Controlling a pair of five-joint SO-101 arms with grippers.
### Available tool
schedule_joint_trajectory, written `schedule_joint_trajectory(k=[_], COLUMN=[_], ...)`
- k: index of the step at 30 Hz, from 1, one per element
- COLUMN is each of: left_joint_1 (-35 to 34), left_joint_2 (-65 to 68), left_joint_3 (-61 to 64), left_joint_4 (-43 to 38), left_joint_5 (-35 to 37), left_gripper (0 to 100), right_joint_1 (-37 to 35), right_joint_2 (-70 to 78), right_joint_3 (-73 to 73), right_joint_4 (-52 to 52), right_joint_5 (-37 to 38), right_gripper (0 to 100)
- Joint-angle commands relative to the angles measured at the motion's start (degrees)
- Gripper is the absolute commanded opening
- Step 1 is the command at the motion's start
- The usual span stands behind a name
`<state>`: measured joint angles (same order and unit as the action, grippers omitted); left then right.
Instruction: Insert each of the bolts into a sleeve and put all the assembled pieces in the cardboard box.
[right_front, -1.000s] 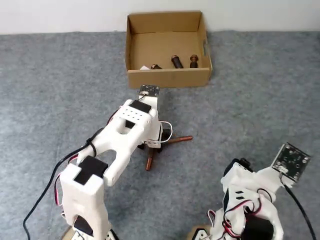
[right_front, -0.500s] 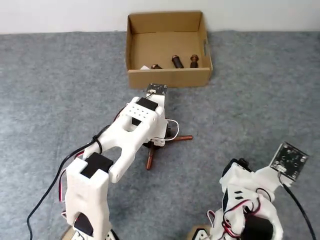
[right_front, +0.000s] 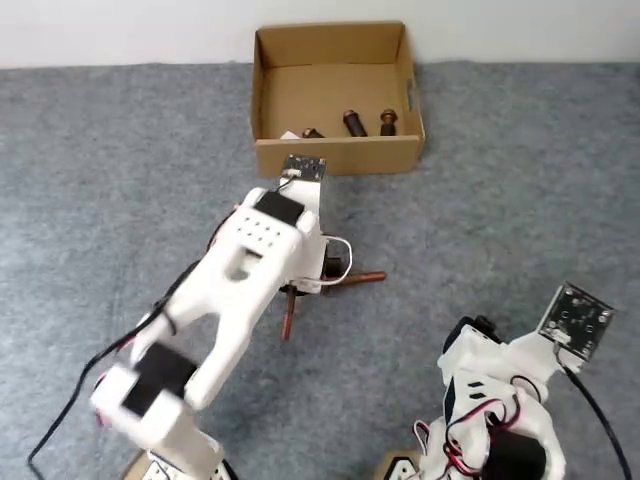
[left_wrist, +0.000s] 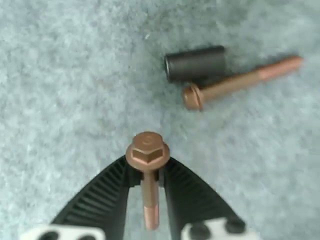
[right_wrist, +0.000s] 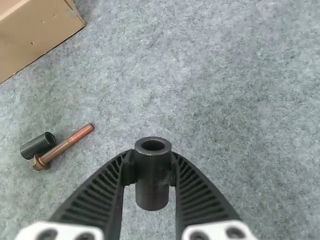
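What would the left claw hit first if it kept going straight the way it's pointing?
Most likely the grey carpet. The left gripper, shut on a bolt, points down at bare carpet; the loose bolt and black sleeve lie off its line, though depth is hard to judge.

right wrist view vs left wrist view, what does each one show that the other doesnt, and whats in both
Right wrist view, of the two: the right gripper shut on a black sleeve, its open bore facing the camera, and a corner of the cardboard box.
Left wrist view, of the two: the left gripper shut on a copper bolt, just under its hex head.
Both: a loose bolt lying beside a loose sleeve on the grey carpet.
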<state>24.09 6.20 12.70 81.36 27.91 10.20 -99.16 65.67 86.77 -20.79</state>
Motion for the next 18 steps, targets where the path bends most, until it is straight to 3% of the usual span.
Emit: schedule_joint_trajectory(k=[1, 10, 18], left_joint_1=[2.02, 2.46, 2.11], left_joint_2=[-15.30, -48.88, -75.34], left_joint_3=[4.79, 22.99, 37.49], left_joint_4=[-1.76, -13.71, -18.37], left_joint_5=[0.35, -3.52, -5.10], left_gripper=[0, 0, 0], right_joint_1=[-1.10, -11.21, -20.35], right_joint_2=[0.75, 0.66, 0.66], right_joint_3=[-0.44, -0.79, -2.46], right_joint_4=[-1.01, -1.01, -1.19], right_joint_5=[0.70, 0.70, 0.79], right_gripper=[0.8, 0.8, 0.8])
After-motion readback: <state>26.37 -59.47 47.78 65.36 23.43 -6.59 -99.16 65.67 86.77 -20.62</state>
